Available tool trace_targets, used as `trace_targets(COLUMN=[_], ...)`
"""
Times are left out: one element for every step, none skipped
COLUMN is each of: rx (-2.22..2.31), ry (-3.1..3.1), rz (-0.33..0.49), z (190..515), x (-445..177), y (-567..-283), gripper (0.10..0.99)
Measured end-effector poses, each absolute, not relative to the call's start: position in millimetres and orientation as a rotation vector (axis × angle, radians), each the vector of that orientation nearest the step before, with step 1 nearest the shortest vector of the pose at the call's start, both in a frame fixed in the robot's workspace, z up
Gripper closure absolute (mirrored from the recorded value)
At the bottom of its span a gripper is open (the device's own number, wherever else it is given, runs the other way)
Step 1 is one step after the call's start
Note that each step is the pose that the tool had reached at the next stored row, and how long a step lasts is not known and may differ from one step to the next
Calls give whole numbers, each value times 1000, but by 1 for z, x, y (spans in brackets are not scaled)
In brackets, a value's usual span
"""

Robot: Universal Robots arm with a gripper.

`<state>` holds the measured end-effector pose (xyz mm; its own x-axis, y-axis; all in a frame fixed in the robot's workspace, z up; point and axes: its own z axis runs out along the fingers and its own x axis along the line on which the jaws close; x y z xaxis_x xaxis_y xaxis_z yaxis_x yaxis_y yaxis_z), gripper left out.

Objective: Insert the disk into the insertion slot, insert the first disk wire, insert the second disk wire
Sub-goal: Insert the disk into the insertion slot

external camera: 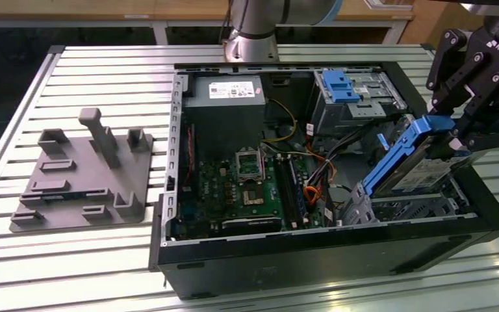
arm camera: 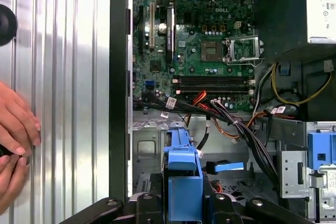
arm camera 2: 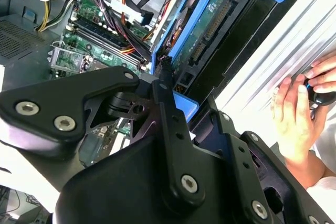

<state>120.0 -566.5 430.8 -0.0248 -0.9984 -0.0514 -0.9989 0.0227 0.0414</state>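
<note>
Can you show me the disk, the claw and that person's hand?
the disk (external camera: pixel 392 161): exterior view, blue frame rail.
the claw (external camera: pixel 456 130): exterior view, between its fingertips.
the hand (arm camera 2: pixel 294 116): second wrist view, its middle.

A lab workbench: slatted aluminium table (external camera: pixel 102 71), opened computer case (external camera: pixel 319 257), robot arm (external camera: pixel 254 29) (grey fixture plate (external camera: pixel 67 195) alongside).

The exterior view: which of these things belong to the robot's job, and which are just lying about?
In the job: the disk, tilted, held by the gripper; the insertion slot below it.
Lying about: grey fixture plate; power supply; bay with blue latch; motherboard.
</note>
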Motion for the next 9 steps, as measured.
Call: trace_targets(rx=[-2188, -2188, -2188, -2188, -2188, -2188, -2188, -2188, -2188], ry=[2241, 2241, 2241, 2241, 2241, 2241, 2241, 2241, 2241], rz=[103, 103, 103, 103, 103, 103, 103, 103, 103], z=[430, 429, 428, 427, 426, 425, 424, 423, 422], x=[120, 120, 120, 120, 120, 120, 120, 120, 120], y=[-567, -567, -567, -567, -567, -567, -567, -567, -567], gripper=[722, 722, 722, 722, 722, 722, 722, 722, 722])
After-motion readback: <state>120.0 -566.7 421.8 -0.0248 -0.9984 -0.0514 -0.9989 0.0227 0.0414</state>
